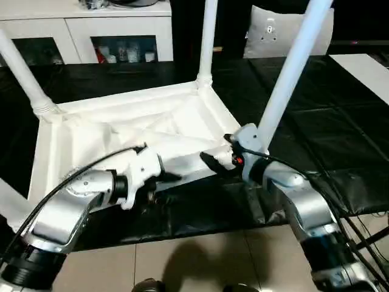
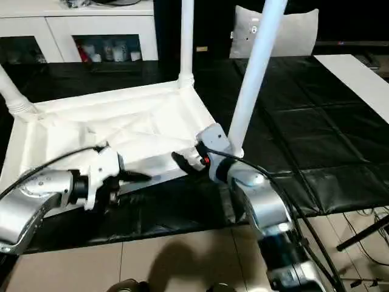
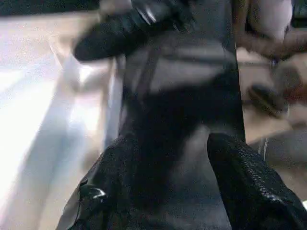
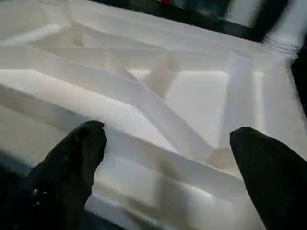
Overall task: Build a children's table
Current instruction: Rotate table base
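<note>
Children's table (image 1: 127, 131) lies upside down on the black worktop (image 1: 340, 121), legs (image 1: 290, 73) up. Right gripper (image 1: 214, 163): jaws wide apart, empty, at the near rim. Left gripper (image 1: 170, 177): jaws part open, empty, beside that rim. Right wrist view shows the ribbed underside.

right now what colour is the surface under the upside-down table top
Black, a dark sheet under the white table top; clearest in the left eye view.

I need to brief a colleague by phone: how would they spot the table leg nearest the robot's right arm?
Find the upturned white tabletop on the black mat. Go to its near corner beside the right pincer. The leg rising there leans up and right, and looks the thickest and closest of those standing.
</note>
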